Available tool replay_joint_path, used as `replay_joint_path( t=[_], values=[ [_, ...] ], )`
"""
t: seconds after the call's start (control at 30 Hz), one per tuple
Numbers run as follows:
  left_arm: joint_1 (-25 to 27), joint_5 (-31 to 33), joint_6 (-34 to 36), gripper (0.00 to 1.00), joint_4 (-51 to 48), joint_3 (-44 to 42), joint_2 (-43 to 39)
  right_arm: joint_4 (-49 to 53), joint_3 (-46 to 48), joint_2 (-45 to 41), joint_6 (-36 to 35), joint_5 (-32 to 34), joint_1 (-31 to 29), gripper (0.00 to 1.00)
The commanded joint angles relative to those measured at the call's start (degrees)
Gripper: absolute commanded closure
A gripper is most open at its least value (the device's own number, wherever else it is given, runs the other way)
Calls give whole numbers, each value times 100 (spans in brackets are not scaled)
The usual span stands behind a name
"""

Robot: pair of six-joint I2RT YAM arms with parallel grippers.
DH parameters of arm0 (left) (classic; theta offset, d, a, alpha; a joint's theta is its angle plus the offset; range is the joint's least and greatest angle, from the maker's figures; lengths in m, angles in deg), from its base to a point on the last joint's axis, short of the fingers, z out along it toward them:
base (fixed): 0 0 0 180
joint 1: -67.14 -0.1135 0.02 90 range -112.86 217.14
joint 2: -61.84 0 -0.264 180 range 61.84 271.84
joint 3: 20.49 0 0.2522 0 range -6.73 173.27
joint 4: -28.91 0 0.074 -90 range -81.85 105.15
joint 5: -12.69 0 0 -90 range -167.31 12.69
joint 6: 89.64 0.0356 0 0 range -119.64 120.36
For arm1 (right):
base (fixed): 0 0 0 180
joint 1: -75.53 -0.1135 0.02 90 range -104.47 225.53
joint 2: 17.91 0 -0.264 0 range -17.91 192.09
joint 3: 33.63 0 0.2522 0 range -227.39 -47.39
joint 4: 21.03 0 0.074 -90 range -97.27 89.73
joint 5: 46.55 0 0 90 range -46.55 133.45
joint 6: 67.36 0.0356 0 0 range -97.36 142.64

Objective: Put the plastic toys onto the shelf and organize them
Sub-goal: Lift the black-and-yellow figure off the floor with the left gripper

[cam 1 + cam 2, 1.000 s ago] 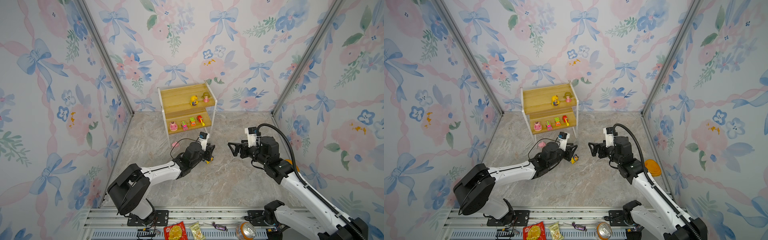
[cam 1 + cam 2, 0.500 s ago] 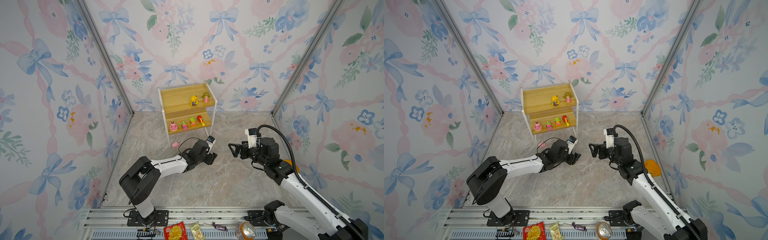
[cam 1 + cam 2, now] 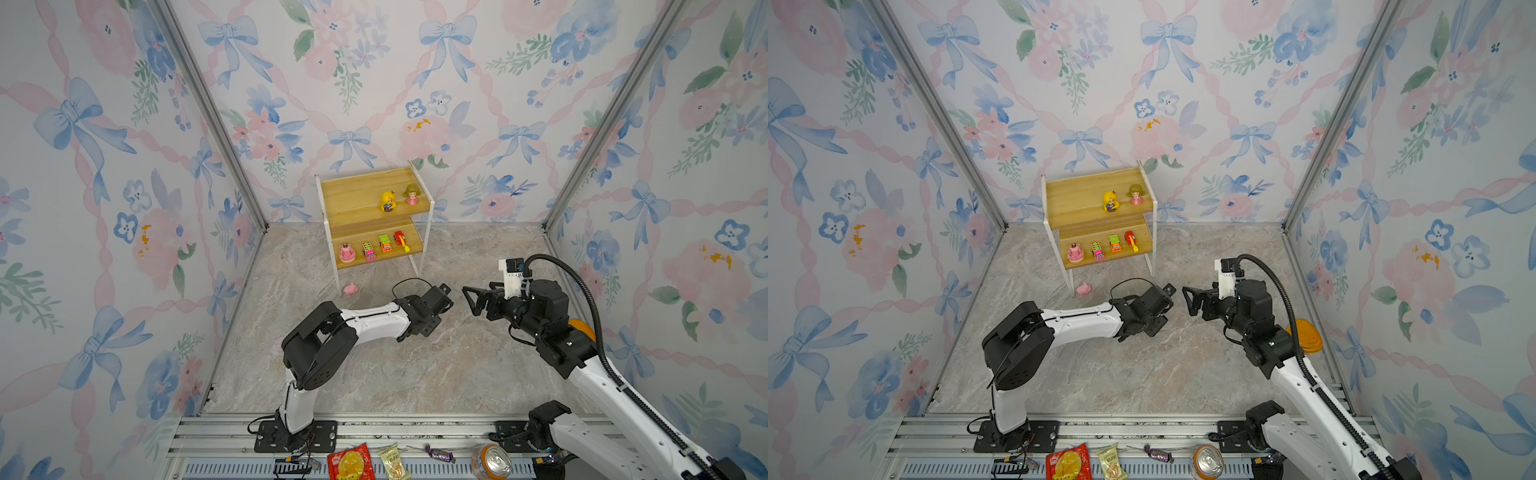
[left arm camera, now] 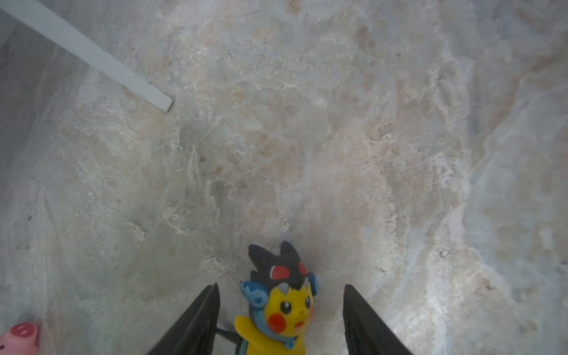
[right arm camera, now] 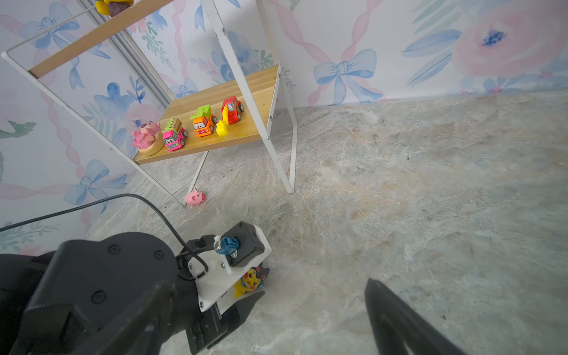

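My left gripper (image 4: 282, 304) is open low over the marble floor, and the black-yellow figure (image 4: 281, 307) sits between its fingers with a gap on each side. The same figure (image 5: 252, 281) shows under the left wrist camera in the right wrist view; both top views hide it. My right gripper (image 3: 471, 300) is open and empty, facing the left gripper (image 3: 444, 307) from close by. The pink pig (image 3: 351, 289) lies by the front left leg of the shelf (image 3: 357, 195). The top board holds a yellow-haired figure (image 3: 387, 201) and a pink-dress doll (image 3: 411, 194). The lower board holds a round pink figure (image 3: 345, 252) and pink (image 3: 368, 251), green-orange (image 3: 385, 243) and red (image 3: 400, 239) cars.
Floral walls close in the floor on three sides. Snack packets (image 3: 351, 461), a wrapped candy (image 3: 440, 453) and a drink can (image 3: 490, 461) lie on the front rail. An orange object (image 3: 1308, 336) sits behind my right arm by the right wall.
My left gripper has moved down and its jaws have opened wider round the black-yellow figure. The right arm has not moved.
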Motion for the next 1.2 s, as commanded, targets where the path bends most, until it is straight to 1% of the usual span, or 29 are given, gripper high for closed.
replay_joint_path(
  t=[0.0,0.13,0.5,0.57,0.67,0.83,0.97,1.07,1.17],
  values=[
    [1,425,-22,36,-613,295,152,91,82,-74,50,9,74,1],
    [101,528,20,36,-819,483,332,64,92,-75,55,-10,80,1],
    [144,456,-51,37,-1145,870,847,77,83,-66,50,-35,93,1],
    [143,465,-53,40,-1166,902,924,70,83,-44,58,-44,93,1],
    [116,457,-50,48,-1167,956,1024,85,83,-44,46,-41,107,1],
    [-2,334,-58,67,-1174,1034,1043,112,74,-50,50,-59,119,1],
    [-59,259,-118,72,-1157,1077,835,90,57,-56,64,-61,138,1],
    [-104,65,-179,74,-1130,1056,597,58,48,-39,85,-74,153,1],
    [-145,-184,-257,78,-1061,1015,277,53,31,-47,99,-78,154,0]
  ],
)
